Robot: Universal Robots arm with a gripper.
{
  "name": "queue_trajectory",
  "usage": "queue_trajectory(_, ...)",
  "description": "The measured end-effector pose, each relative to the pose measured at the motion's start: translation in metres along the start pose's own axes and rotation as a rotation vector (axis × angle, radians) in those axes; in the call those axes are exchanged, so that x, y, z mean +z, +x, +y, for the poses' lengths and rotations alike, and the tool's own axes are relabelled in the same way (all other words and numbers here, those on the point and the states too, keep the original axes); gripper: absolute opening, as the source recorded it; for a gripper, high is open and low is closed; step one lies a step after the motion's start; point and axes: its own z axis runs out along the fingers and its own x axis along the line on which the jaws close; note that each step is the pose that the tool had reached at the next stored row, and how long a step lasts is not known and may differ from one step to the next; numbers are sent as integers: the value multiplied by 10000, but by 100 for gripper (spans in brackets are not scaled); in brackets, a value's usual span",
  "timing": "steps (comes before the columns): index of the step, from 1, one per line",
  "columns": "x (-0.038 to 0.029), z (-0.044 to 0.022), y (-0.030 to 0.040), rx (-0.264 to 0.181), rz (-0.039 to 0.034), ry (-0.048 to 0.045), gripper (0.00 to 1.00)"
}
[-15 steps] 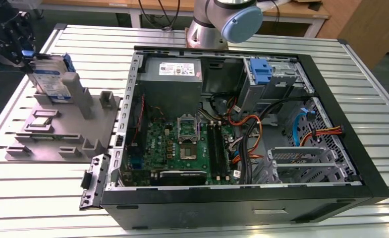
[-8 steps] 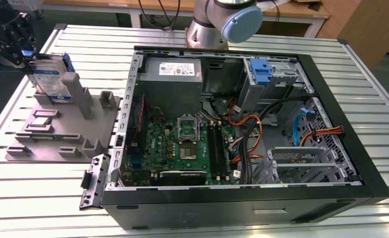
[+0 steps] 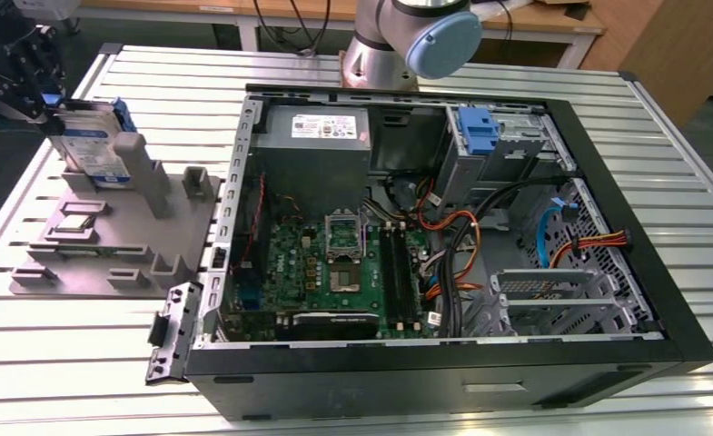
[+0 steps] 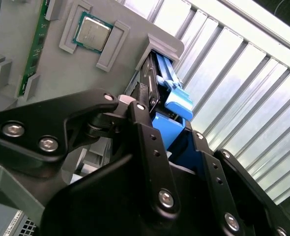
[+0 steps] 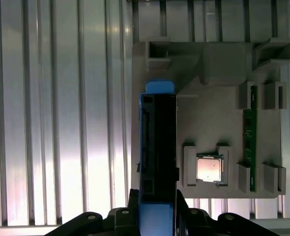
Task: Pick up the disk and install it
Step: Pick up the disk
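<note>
The gripper [image 5: 156, 210] is clamping its jaws on the blue-framed disk [image 5: 158, 137] standing upright in the grey holder [image 5: 211, 118], its black fingers [image 5: 131, 209] covering the disk's near end

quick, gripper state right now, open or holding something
gripper: jaws closed on the disk, one on each side of its blue carrier; the disk stands on edge in the grey holder.

Probably a robotics lab or electronics workshop: a ribbed metal desk [image 3: 77, 368] carries an opened computer case [image 3: 392, 386], a grey parts holder [image 3: 95, 250] beneath the end effector [image 5: 156, 206], and a robot arm's base [image 3: 374, 56].
</note>
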Motion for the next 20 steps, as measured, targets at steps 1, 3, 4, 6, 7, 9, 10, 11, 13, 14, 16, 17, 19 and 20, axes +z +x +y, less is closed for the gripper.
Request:
queue_trajectory(1, 0, 0, 0, 0, 0, 0, 36)
queue_trajectory(3, 0, 0, 0, 0, 0, 0, 36)
queue_trajectory(4, 1, 0, 0, 0, 0, 0, 36)
queue_trajectory(6, 1, 0, 0, -1, 0, 0, 36)
queue_trajectory(7, 1, 0, 0, 0, 0, 0, 36)
queue_trajectory(9, 1, 0, 0, 0, 0, 0, 36)
queue_trajectory(10, 1, 0, 0, 0, 0, 0, 36)
queue_trajectory(11, 1, 0, 0, 0, 0, 0, 36)
queue_trajectory(13, 0, 0, 0, 0, 2, -4, 36)
queue_trajectory(14, -4, 0, 0, 0, 1, -3, 36)
queue_trajectory(16, -17, 0, 0, 0, 0, -2, 36)
queue_trajectory(17, -24, 0, 0, 0, 1, -2, 36)
queue_trajectory(19, -40, 0, 1, 0, 0, -1, 36)
queue_trajectory(20, -49, 0, 1, 0, 0, -1, 36)
